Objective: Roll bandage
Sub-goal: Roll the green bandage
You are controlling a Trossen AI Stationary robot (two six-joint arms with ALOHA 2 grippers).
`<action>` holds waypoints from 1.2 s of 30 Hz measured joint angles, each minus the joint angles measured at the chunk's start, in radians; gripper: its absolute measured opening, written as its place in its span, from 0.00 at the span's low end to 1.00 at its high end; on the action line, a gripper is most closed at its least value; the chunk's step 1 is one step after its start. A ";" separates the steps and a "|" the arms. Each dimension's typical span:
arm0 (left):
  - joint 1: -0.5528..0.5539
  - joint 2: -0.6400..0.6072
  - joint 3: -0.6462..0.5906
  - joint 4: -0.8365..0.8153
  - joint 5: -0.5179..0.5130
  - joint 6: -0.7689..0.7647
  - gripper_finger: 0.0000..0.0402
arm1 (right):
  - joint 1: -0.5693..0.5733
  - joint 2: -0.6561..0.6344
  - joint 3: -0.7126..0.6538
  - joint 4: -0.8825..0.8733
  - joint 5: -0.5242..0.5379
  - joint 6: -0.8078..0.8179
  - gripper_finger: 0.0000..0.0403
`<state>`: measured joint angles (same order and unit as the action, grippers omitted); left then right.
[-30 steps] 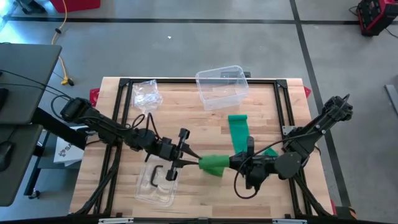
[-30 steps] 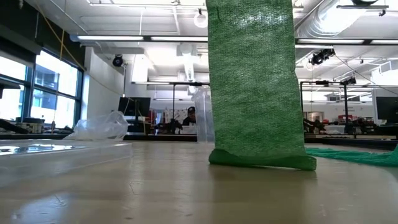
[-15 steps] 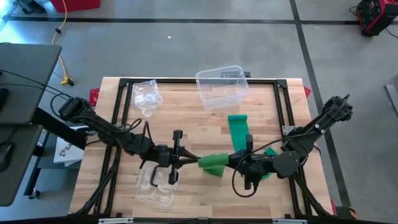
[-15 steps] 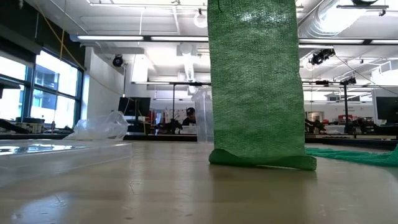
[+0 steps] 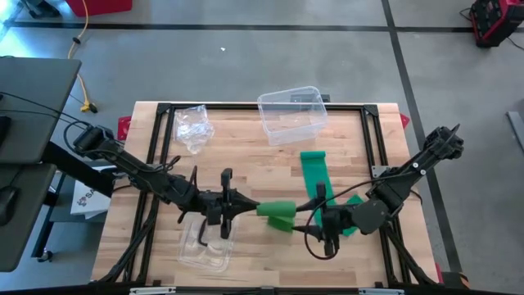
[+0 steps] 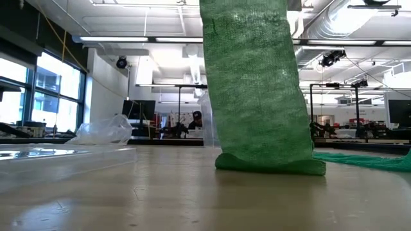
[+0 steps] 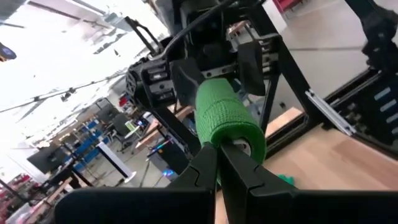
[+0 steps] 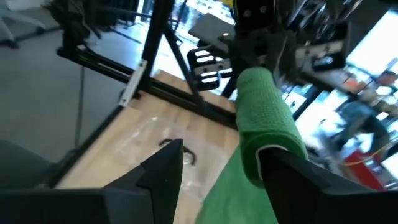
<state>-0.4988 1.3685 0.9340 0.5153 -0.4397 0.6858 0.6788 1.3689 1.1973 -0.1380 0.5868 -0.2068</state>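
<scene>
Left fingers (image 7: 219, 163) pinch bandage roll (image 7: 225, 115); right fingers (image 8: 169, 163) spread

Low view: bandage (image 6: 257, 90) top cut off by frame edge; both grippers hidden; distant person blurred.
</scene>
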 joint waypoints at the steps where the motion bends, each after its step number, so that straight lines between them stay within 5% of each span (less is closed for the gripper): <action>1: 0.000 -0.001 0.000 -0.002 0.000 0.014 0.00 | 0.000 -0.001 0.000 -0.009 -0.009 0.029 0.49; 13: -0.011 -0.002 0.000 -0.029 -0.001 0.064 0.00 | 0.013 -0.074 0.000 -0.206 -0.055 0.166 0.49; 16: -0.021 -0.002 0.000 -0.031 -0.001 0.071 0.00 | 0.042 -0.089 0.000 -0.214 -0.035 0.087 0.49; 22: -0.027 -0.002 0.000 -0.038 0.022 0.077 0.00 | 0.067 -0.070 0.000 -0.100 0.238 -0.145 0.47; 36: -0.026 -0.003 0.000 -0.015 0.095 0.005 0.00 | 0.052 0.017 0.000 0.035 0.261 -0.410 0.46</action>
<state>-0.5251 1.3659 0.9337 0.5003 -0.3447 0.6906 0.7312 1.3859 1.1976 -0.1025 0.8483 -0.6169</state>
